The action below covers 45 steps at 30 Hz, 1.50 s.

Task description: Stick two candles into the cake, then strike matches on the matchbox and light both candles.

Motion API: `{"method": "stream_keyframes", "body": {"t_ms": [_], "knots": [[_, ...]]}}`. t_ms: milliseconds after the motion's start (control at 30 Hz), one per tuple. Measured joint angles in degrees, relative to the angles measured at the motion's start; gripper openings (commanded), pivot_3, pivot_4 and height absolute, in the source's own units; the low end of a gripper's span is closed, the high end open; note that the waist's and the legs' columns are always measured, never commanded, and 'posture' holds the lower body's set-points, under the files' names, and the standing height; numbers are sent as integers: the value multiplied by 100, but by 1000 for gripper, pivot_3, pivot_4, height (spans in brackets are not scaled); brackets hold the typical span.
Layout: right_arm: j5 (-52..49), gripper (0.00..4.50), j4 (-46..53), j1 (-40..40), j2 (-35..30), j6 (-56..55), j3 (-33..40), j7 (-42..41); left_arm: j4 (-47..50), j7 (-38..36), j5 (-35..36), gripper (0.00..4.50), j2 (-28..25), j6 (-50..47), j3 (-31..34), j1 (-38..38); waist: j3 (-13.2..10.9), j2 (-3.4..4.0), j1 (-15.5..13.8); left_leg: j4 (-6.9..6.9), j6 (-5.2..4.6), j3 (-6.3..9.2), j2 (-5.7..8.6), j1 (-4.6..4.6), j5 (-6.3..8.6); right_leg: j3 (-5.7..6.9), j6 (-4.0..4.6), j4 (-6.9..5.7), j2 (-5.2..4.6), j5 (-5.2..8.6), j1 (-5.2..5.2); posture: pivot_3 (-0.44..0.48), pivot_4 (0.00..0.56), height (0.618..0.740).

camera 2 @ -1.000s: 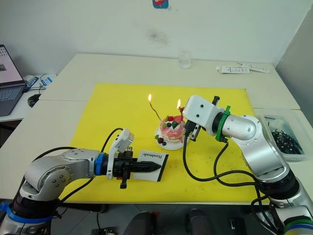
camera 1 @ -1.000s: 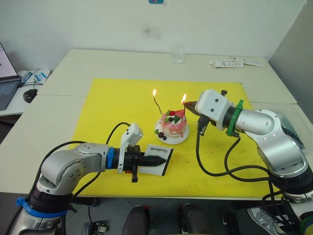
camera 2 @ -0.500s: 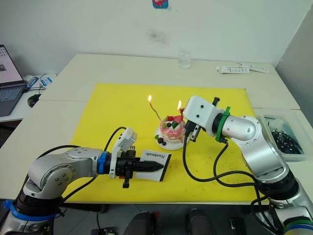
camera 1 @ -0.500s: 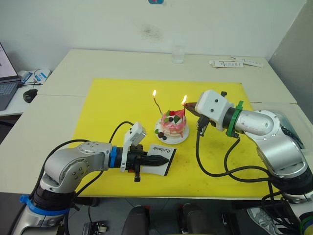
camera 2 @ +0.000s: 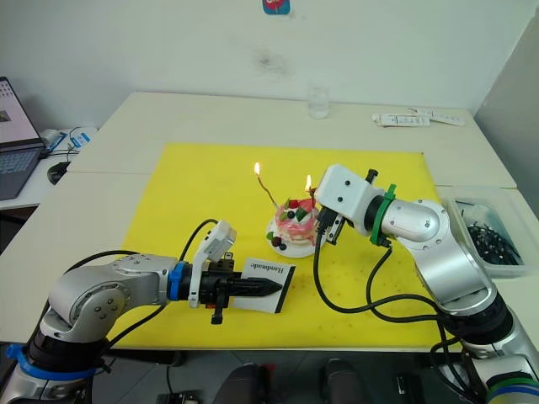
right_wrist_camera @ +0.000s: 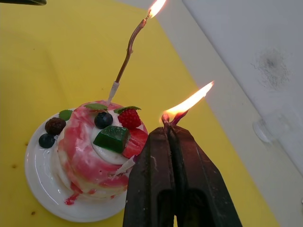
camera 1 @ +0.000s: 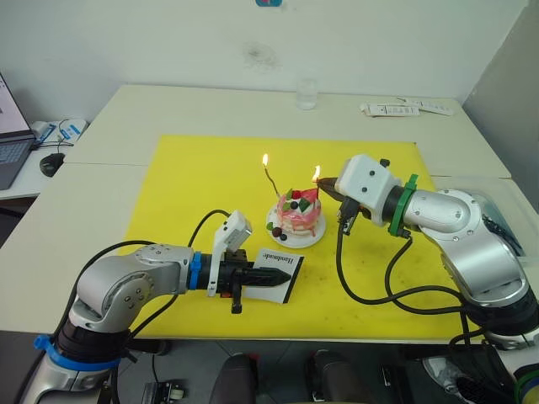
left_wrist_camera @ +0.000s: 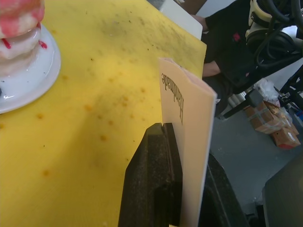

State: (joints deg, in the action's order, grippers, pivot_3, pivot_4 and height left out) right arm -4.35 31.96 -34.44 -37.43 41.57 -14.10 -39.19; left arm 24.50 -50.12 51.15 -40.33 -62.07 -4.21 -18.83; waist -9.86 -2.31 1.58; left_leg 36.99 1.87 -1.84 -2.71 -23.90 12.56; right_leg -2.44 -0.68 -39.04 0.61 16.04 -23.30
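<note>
The pink-and-white cake (camera 1: 296,217) stands on its white plate (camera 1: 278,236) on the yellow mat. One thin wavy candle (right_wrist_camera: 127,52) rises from the cake's far-left side with a flame at its tip. The second candle's pale base (right_wrist_camera: 126,165) leaves the cake and disappears behind my right gripper's fingers. My right gripper (camera 1: 329,182) is shut on a burning match (right_wrist_camera: 166,119), just to the right of the cake top and above it. My left gripper (camera 1: 274,275) is shut on the white matchbox (camera 1: 284,263), holding it on edge in front of the cake.
A glass (camera 1: 306,94) and white strips (camera 1: 406,108) lie at the table's far edge. A laptop (camera 1: 10,143) and mouse (camera 1: 51,162) are at the far left. A clear bin (camera 2: 492,237) of dark bits stands at the right. The yellow mat (camera 1: 202,181) has open room left of the cake.
My left gripper has shifted slightly right with the matchbox. My right gripper has stayed at the cake top with the flame burning.
</note>
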Motion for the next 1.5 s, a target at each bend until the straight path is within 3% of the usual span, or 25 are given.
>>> {"method": "stream_keyframes", "body": {"t_ms": [300, 533, 800, 1067, 1200, 1500], "knots": [[-1098, 15, 975, 530, -489, 1190, 1160, -373, 33, 69, 180, 0, 23, -109, 4, 42, 0, 0, -4, 0, 0, 0, 1, 0, 0, 1, -1, 1, -14, 0, 2, 0, 150, 740], [-1249, 15, 1115, 1574, -1297, 1678, 2405, -309, 35, 135, 400, 0, 220, -289, -20, -50, 0, 0, -10, 1, 0, -2, 8, 1, 0, -1, -2, 3, -11, 1, 5, 0, 150, 740], [-672, 15, -36, 2759, -1495, 1371, 3591, 259, 38, 286, 425, 0, 517, -344, -176, -79, 1, 0, 0, 2, 0, -4, 10, 3, 0, -6, -3, 2, -4, 1, 6, 0, 150, 740], [-262, 15, -1729, 2519, -875, 1228, 3998, 1391, 43, 525, 344, 0, 763, -259, -308, 249, 4, 11, 19, 2, 0, -3, 7, 7, 0, -9, -3, -3, 8, 0, 7, 0, 150, 740], [-261, 943, -2280, 2246, -741, 1189, 3981, 1633, 44, 681, 254, 0, 887, -235, -360, 276, 8, 19, 15, 2, 0, -3, 8, 6, 0, -11, -3, -1, 8, 0, 7, 0, 150, 740], [-271, 4233, -2421, 2052, -637, 758, 3975, 1887, 40, 1035, 131, 0, 1049, -229, -395, 334, 9, 22, 11, 2, 0, -3, 8, 6, 0, -10, -4, -1, 9, 0, 7, 0, 150, 740]]}}
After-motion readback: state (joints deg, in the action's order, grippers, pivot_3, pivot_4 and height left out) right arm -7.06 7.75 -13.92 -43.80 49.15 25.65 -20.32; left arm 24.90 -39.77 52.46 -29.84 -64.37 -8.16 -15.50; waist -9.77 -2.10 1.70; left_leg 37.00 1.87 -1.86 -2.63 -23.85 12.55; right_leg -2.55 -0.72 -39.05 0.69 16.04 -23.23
